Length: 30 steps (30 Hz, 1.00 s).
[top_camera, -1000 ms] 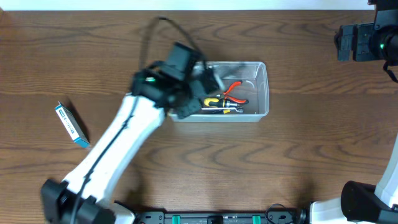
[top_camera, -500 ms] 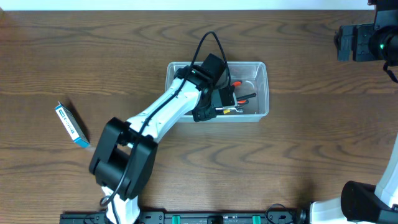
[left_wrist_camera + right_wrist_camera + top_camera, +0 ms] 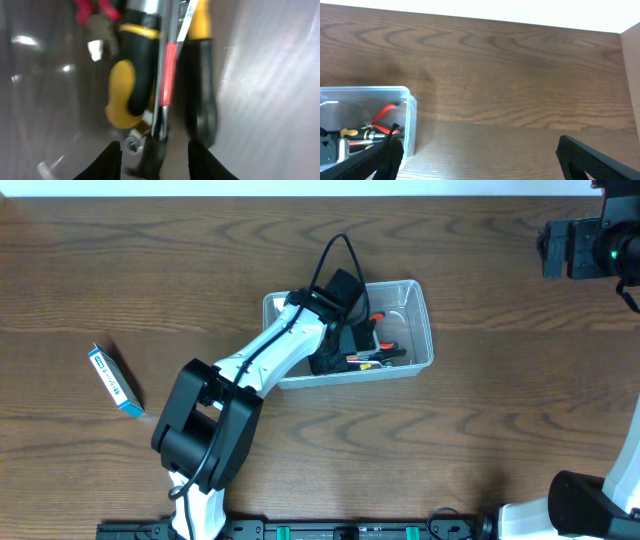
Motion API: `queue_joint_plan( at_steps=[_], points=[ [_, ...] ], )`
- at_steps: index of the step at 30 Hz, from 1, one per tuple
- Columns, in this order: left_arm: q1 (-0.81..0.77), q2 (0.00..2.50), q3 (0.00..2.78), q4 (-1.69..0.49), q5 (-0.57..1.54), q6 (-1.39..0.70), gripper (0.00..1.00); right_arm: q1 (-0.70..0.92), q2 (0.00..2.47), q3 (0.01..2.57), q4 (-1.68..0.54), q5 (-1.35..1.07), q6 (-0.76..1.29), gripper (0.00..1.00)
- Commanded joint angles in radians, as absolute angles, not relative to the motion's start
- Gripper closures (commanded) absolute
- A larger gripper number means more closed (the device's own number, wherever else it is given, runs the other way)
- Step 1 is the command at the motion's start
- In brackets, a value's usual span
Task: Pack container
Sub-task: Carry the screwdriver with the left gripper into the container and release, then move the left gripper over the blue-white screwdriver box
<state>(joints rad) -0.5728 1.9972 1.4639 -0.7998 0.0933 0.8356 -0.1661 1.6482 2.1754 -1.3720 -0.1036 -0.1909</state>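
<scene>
The clear plastic container [image 3: 420, 320] sits mid-table, slightly skewed. Inside lie red-handled pliers [image 3: 378, 330] and yellow-and-black handled tools [image 3: 375, 358]. My left gripper [image 3: 345, 345] reaches down into the tub's middle. In the left wrist view its two dark fingertips stand apart over the tub floor, and a slim silver tool with a red stripe [image 3: 167, 75] lies loose between them, beside a yellow-and-black handle [image 3: 127, 75]. My left gripper [image 3: 155, 160] grips nothing. My right gripper [image 3: 480, 155] hangs wide open over bare wood at the far right, the container [image 3: 410, 125] to its left.
A small blue-and-white box [image 3: 113, 380] lies on the table at the far left. The right arm's body [image 3: 585, 245] sits at the front right corner. Dark wood table all round the tub.
My left arm swung from the tub's left end into its middle and its jaws parted. The tub turned slightly and slid a little to the left.
</scene>
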Motion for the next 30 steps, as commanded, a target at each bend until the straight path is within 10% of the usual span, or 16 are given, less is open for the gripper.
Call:
queue_joint_plan(
  at_steps=[1,10,30],
  points=[
    [-0.541,1.953,1.467,-0.779,-0.007,0.758,0.58,-0.165,1.650,2.171,-1.373,-0.101,-0.181,0.01],
    [-0.393,1.679,1.505,-0.778,-0.117,0.494,0.00,-0.165,1.650,2.171,-1.373,-0.101,-0.181,0.01],
    [0.357,1.437,1.475,-1.142,-0.113,-0.216,0.02,-0.165,1.650,2.171,-1.376,-0.101,-0.180,0.01]
  ],
)
